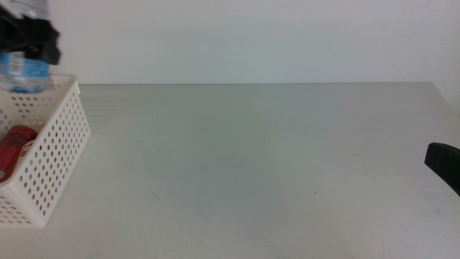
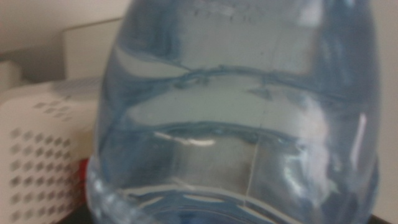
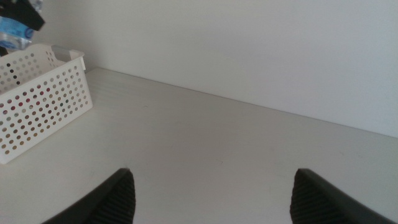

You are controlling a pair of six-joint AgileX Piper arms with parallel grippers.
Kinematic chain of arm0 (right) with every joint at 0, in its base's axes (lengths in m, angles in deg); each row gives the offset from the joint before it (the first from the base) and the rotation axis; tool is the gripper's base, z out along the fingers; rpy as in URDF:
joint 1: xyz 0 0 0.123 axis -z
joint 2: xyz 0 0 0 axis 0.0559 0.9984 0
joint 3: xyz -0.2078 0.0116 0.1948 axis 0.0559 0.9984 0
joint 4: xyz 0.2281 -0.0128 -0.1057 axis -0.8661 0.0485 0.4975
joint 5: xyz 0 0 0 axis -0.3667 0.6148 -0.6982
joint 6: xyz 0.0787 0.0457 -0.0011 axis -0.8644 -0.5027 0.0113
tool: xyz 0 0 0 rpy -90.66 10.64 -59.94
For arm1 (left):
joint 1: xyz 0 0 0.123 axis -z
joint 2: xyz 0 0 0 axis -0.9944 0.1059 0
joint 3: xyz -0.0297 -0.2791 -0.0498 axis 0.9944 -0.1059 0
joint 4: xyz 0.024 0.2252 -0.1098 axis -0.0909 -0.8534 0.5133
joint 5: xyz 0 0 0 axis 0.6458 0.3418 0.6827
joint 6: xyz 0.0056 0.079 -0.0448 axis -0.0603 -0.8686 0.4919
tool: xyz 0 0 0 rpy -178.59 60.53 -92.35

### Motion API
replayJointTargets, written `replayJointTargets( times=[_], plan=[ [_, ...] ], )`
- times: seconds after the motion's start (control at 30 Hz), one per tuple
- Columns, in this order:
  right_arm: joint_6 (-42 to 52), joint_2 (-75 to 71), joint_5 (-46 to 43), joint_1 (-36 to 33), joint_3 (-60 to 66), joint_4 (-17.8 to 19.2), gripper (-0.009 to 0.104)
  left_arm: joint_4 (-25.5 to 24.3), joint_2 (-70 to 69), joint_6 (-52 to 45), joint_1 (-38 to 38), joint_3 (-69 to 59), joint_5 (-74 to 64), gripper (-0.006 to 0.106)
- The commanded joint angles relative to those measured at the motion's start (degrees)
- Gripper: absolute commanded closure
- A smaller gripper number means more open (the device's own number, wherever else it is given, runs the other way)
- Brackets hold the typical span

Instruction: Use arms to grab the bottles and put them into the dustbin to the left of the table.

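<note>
the clear blue-tinted water bottle [image 1: 23, 74] is hanging above the far end of the white perforated dustbin [image 1: 61, 151], which is sitting at the table's [image 1: 251, 165] left edge, while the red soda can [image 1: 14, 150] is lying inside the dustbin.

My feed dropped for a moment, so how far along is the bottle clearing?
Done: the red soda can lies in the white dustbin. In hand: the left gripper holds the water bottle above the dustbin, not yet released. No tea bottle shows anywhere. The right gripper waits open at the table's right edge.
</note>
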Motion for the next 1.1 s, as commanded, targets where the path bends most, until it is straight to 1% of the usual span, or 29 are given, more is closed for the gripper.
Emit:
replayJointTargets(
  times=[0.0, 0.17, 0.37, 0.5, 0.67, 0.77, 0.83, 0.93, 1.03, 1.07],
  plan=[
    [0.70, 0.19, -4.49, 0.19, -1.69, 0.47, 0.031, 2.87, -2.27, -3.06, -3.69, 3.19, 1.14, 0.102],
    [0.70, 0.19, -4.49, 0.19, -1.69, 0.47, 0.031, 2.94, 0.86, -5.01, -9.44, 3.19, -2.60, 0.102],
    [0.70, 0.19, -4.49, 0.19, -1.69, 0.47, 0.031, 1.95, 6.76, -5.13, -12.95, 3.19, -3.57, 0.102],
    [0.65, 0.19, -4.48, 0.19, -1.69, 0.47, 0.031, 0.46, 10.24, -5.07, -13.17, 3.19, -3.58, 0.102],
    [0.65, 0.19, -4.48, 0.19, -1.69, 0.47, 0.031, 0.14, 14.14, -5.07, -13.11, 3.14, -4.67, 0.102],
    [0.65, 0.19, -4.48, 0.19, -1.69, 0.47, 0.031, -0.07, 15.82, -5.07, -13.11, 3.09, -5.41, 0.098],
    [0.65, 0.19, -4.43, 0.19, -1.69, 0.47, 0.031, -0.07, 16.62, -5.07, -13.11, 3.09, -5.82, 0.093],
    [0.65, 0.19, -4.43, 0.19, -1.69, 0.47, 0.031, -0.27, 16.99, -5.07, -13.11, 3.09, -6.07, 0.079],
    [0.65, 0.19, -4.43, 0.19, -1.69, 0.47, 0.031, -0.50, 16.99, -5.07, -13.11, 3.09, -6.14, 0.055],
    [0.65, 0.19, -4.43, 0.19, -1.69, 0.47, 0.031, -0.50, 16.99, -5.07, -13.11, 3.09, -7.10, 0.036]
  ],
)
